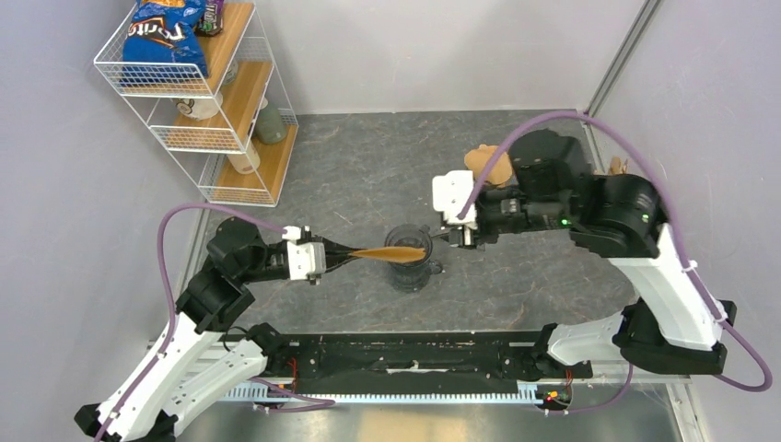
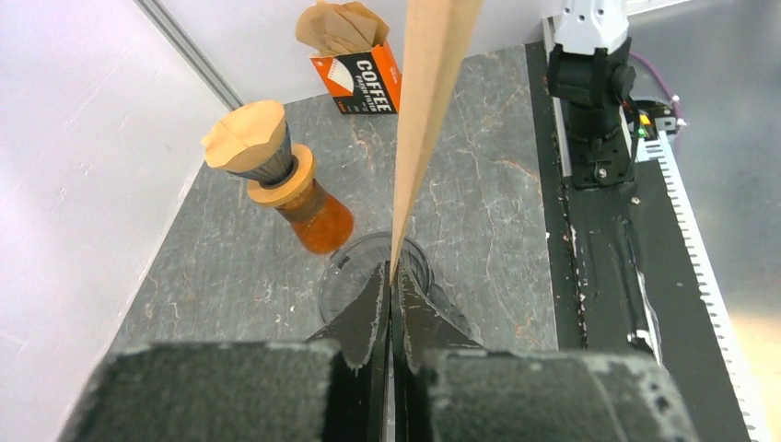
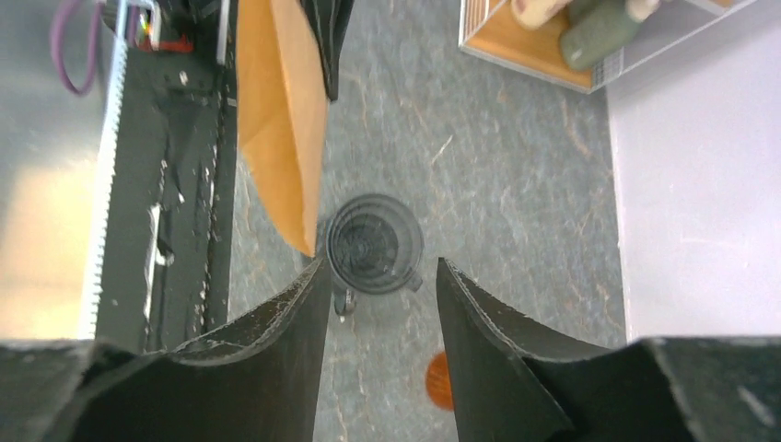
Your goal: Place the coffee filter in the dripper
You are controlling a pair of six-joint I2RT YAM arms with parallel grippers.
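Now, left end effector (image 1: 348, 251) pinching coffee filter (image 1: 391, 252), level above dripper (image 1: 408, 274), pointing at parted, empty right end effector (image 1: 446, 236).

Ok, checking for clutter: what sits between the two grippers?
In the top view, the coffee filter, pinched by the left gripper, spans above the clear dripper toward the open right gripper; nothing else.
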